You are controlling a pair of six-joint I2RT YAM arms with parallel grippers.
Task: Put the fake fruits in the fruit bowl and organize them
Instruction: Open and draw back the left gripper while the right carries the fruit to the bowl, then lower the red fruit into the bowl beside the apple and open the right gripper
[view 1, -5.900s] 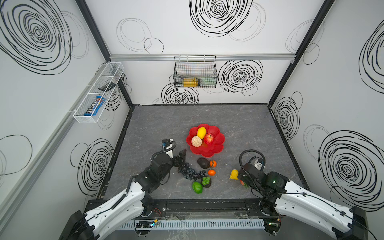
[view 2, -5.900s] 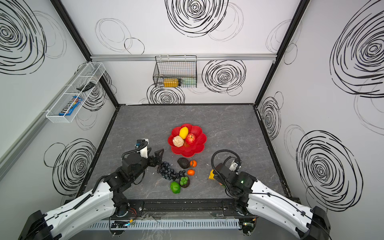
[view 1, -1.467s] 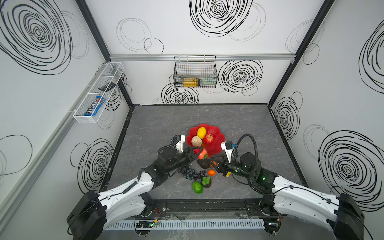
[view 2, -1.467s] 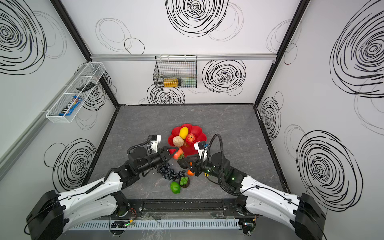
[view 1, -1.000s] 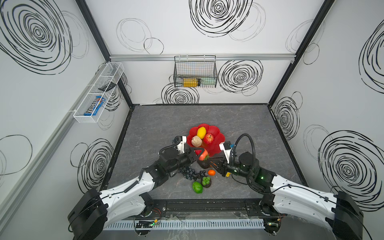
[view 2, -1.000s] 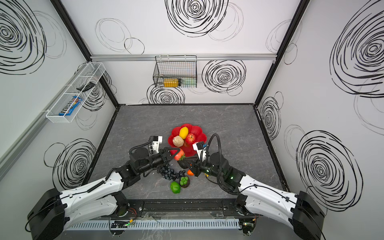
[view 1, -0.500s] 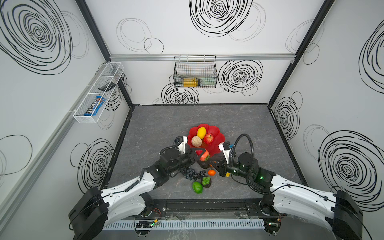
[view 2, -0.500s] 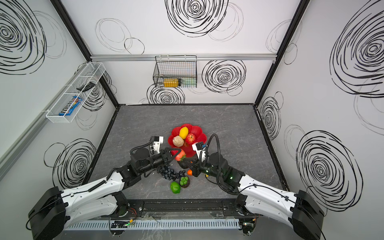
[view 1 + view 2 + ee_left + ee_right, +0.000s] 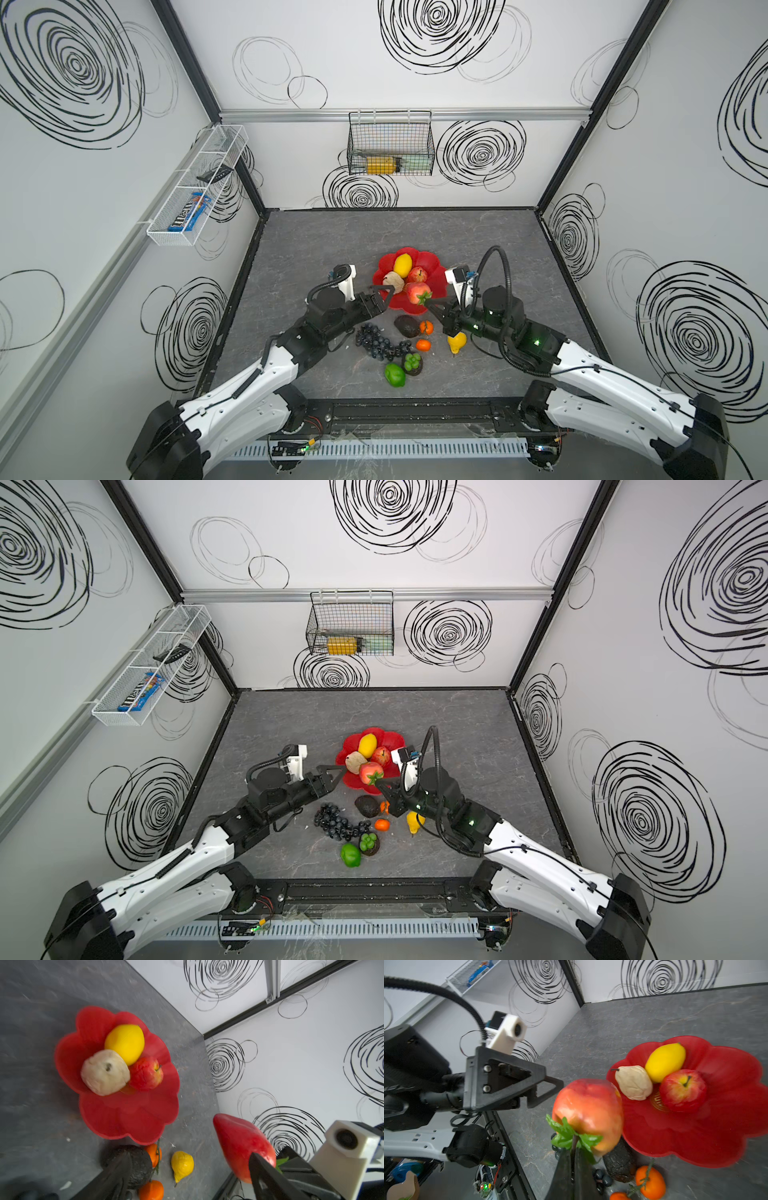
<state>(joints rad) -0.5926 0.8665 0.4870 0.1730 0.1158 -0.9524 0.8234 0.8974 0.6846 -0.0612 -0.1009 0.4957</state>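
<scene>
Ok so in both top views the right gripper (image 9: pixel 432 306) is pinched tight on the leafy cap of the strawberry (image 9: pixel 417 292), which hangs over the near rim of the fruit bowl (image 9: pixel 434 266). The left gripper (image 9: pixel 384 293) sits at the bowl's left edge, jaws spread wide and holding nothing. Left wrist view: its fingers (image 9: pixel 264 1176) are well apart, one right by the strawberry (image 9: pixel 241 1142). The avocado (image 9: pixel 137 1159) sits just outside the bowl. Right wrist view: jaws closed on the green leaves, and the strawberry (image 9: pixel 588 1109) is up by the bowl's rim. The lemon (image 9: pixel 664 1061), apple (image 9: pixel 683 1088) and cream fruit (image 9: pixel 633 1082) are huddled at the bowl's centre.
</scene>
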